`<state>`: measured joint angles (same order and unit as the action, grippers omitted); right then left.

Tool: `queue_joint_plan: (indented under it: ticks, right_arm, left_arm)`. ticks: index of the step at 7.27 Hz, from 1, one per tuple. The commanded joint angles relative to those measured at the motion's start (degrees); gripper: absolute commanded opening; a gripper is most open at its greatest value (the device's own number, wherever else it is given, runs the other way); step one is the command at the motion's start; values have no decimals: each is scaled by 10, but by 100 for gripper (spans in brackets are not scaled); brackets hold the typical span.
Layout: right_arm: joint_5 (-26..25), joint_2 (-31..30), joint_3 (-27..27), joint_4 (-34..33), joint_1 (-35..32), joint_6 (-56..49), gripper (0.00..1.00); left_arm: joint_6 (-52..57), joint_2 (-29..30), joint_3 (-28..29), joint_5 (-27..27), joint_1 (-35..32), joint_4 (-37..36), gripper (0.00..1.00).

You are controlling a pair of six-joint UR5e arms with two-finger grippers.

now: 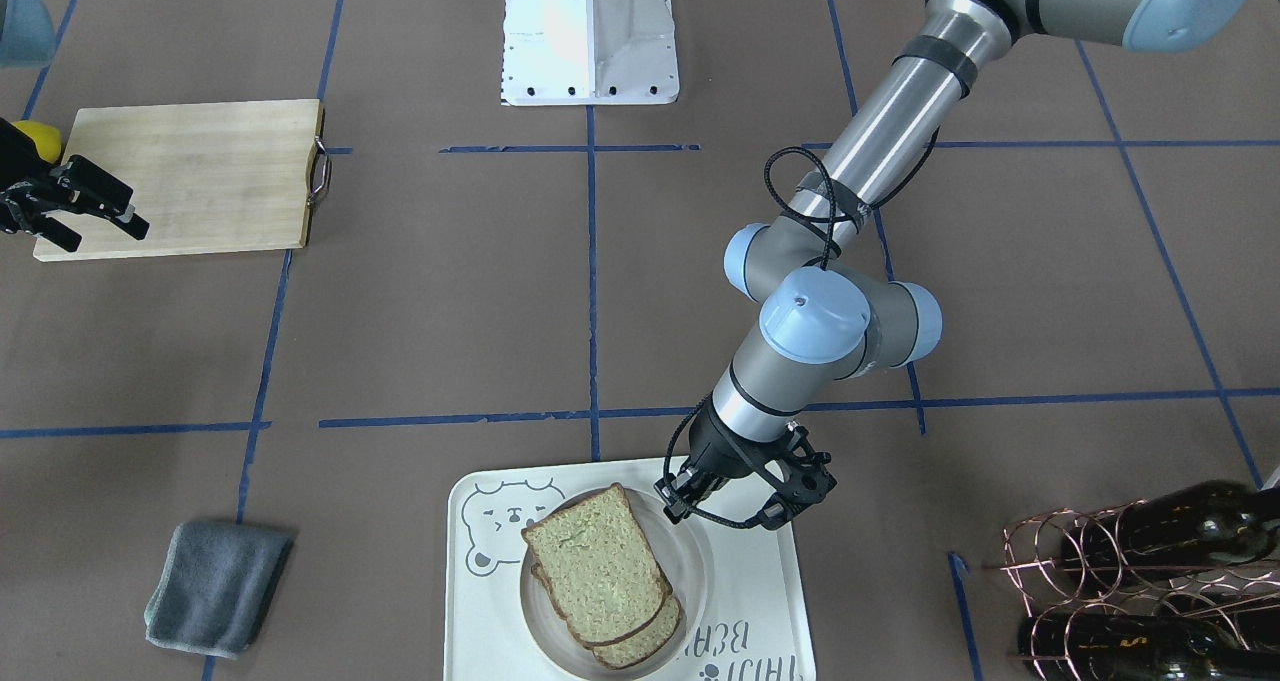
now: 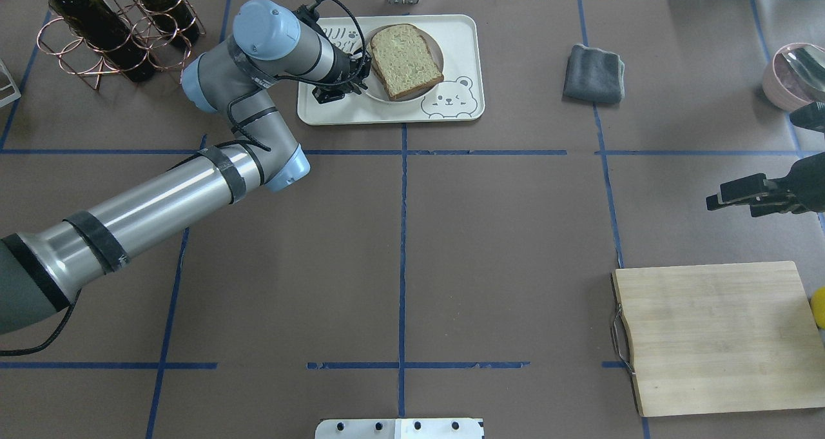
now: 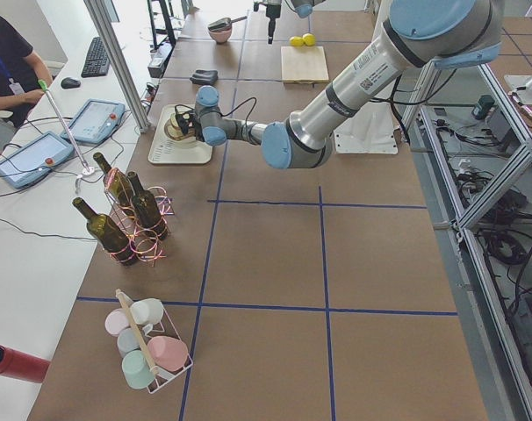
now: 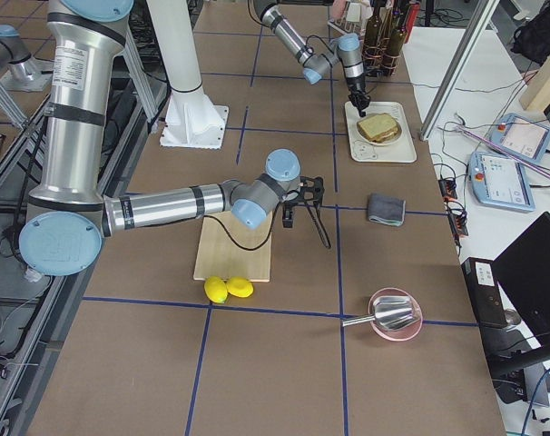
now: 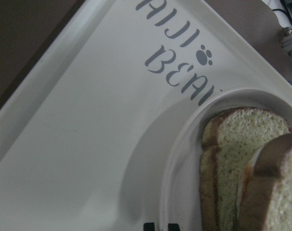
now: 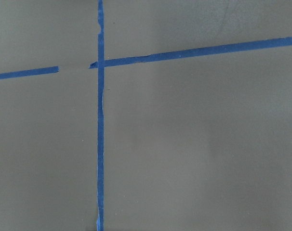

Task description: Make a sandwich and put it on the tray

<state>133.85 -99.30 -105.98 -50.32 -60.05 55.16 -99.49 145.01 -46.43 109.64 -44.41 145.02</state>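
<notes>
The sandwich (image 1: 598,573), two tan bread slices with dark crust, lies on a small round white plate (image 1: 690,561) on the cream bear tray (image 1: 750,601). In the left wrist view the sandwich (image 5: 242,144) shows a sliver of white and orange egg between the slices. My left gripper (image 1: 672,503) is low at the plate's rim, its fingertips (image 5: 148,225) close together astride that rim. It also shows in the overhead view (image 2: 362,71). My right gripper (image 2: 731,205) is open and empty, hovering beyond the cutting board, far from the tray (image 2: 329,107).
A wooden cutting board (image 2: 715,336) lies on my right, with two lemons (image 4: 228,289) beside it. A grey cloth (image 2: 594,73) lies right of the tray. A copper rack of wine bottles (image 2: 109,33) stands at the far left, close to my left arm. A pink bowl (image 2: 789,75) is far right.
</notes>
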Motion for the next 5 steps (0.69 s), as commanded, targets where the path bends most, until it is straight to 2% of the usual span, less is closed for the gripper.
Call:
queue_joint_plan:
  ticks: [1, 2, 3, 4, 5]
  right_arm:
    - [-3, 1, 1, -2, -2, 1, 100]
    - [-3, -2, 1, -5, -4, 1, 100]
    - [-4, -8, -1, -20, -19, 1, 100]
    - [-4, -22, -3, -20, -31, -4, 100]
    - [-4, -36, -5, -20, -39, -7, 100]
  left_arm:
    - [56, -129, -192, 3, -2, -57, 22]
    - [99, -162, -271, 5, -7, -127, 22]
    - [170, -243, -377, 14, -13, -154, 33]
    - [231, -324, -453, 62, -37, -153, 36]
    - [301, -397, -510, 101, -70, -151, 45]
